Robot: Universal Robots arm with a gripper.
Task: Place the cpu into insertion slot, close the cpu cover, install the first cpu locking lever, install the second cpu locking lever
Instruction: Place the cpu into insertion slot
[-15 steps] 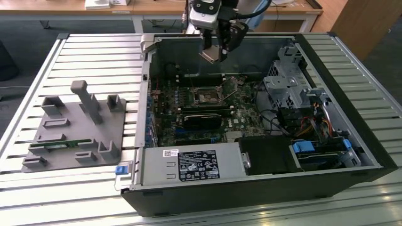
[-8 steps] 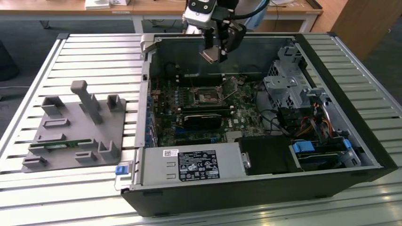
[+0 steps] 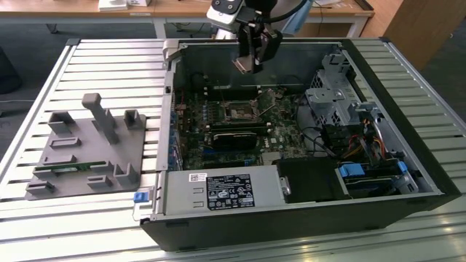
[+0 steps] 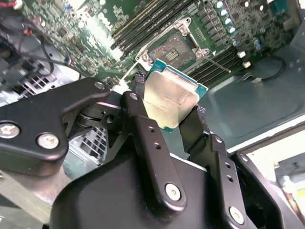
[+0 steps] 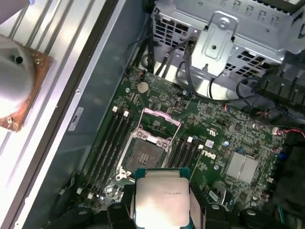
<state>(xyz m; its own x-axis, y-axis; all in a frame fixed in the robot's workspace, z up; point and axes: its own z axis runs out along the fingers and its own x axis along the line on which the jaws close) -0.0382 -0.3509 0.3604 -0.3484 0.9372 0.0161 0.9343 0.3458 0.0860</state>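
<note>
Status: hand [image 4: 167, 112] pinches the cpu [image 4: 170, 98] by two opposite edges, metal top facing the wrist cams. It hangs well above the board inside the open pc case [image 3: 291, 226] on the slatted worktop [image 3: 109, 60].

Key relation: the insertion slot [image 5: 145, 155] lies below the hand and a bit off from straight under. In both wrist views the socket shows just beyond the chip's free edge, not hidden by it. In the exterior view hand + chip hang up near the case's rim level, toward its back wall, w/ the socket lower down and well apart.

The cpu cover [image 5: 161, 114] stands tipped up at the socket's right side in the exterior view, so the socket lies bare. Chip's edges look clearly turned from the socket's. It reads as tilted vs the board, but how much I can't tell.

Judgement: carry stage, chip not yet seated.
</note>
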